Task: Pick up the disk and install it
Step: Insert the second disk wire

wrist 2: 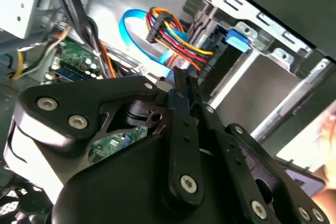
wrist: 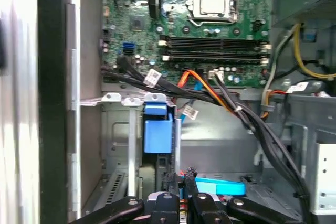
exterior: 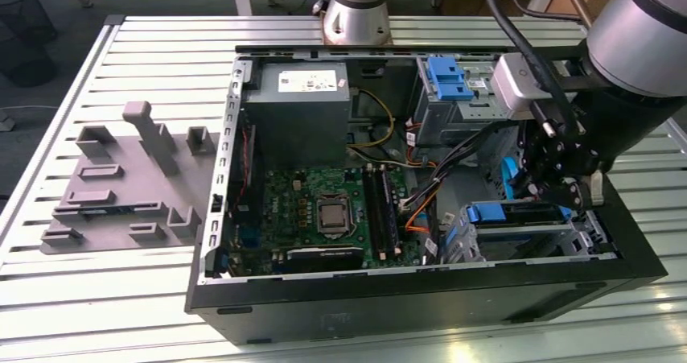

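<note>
- Overhead in the exterior view, the arm (exterior: pixel 644 33) comes in from the exterior view's right and bends down into the open computer case (exterior: pixel 429 299), with its wrist over the case's right side.
- Its gripper (exterior: pixel 569 187) hangs pointing downward just above the metal drive bay (exterior: pixel 536 238) at the case's near right corner, and beside a bundle of black cables (exterior: pixel 532 65) that runs down along the arm.
- Seen in the second wrist view, the gripper (wrist 2: pixel 181 90) has its black fingers (wrist 2: pixel 178 129) drawn close together, pinching a thin dark blue-edged piece; I cannot tell for certain whether that piece is the disk.
- Looking at the first wrist view, the fingertips (wrist: pixel 181 177) sit low, with a flat light-blue part (wrist: pixel 218 186) just beside them and a blue plastic latch (wrist: pixel 157 129) on the bay wall above.
- To the left of the bay in the exterior view lies the green motherboard (exterior: pixel 322 210), and orange and multicoloured wires (wrist 2: pixel 170 30) loop between it and the bay.
- A second blue latch piece (exterior: pixel 448 77) sits on the upper bay at the case's far side.
- A grey moulded fixture (exterior: pixel 129 178) rests on the slatted table (exterior: pixel 64 299) at the exterior view's left, well apart from the arm.
</note>
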Tool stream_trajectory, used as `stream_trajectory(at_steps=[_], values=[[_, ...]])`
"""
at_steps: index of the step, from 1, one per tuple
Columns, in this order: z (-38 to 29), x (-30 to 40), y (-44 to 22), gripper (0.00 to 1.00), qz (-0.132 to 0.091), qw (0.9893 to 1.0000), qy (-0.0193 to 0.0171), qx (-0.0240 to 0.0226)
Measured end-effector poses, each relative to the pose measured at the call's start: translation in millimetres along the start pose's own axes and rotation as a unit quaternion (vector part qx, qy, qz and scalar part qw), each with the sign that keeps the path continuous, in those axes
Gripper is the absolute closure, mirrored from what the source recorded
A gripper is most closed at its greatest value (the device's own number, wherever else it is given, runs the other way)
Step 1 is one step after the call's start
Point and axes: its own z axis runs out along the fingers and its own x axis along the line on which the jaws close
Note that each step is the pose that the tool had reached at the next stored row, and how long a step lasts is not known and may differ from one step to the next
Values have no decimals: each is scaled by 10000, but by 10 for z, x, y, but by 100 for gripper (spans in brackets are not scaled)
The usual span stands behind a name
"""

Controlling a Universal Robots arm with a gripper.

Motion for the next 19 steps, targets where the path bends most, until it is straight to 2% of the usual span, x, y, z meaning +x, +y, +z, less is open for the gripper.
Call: stream_trajectory(at_steps=[1, 2, 19], values=[[0, 3, 0, 84, 2, 10000, -38, 0], [0, 5, 0, 84, 2, 10000, -46, -1], [3, 119, -3, 84, 2, 10000, -48, -1]])
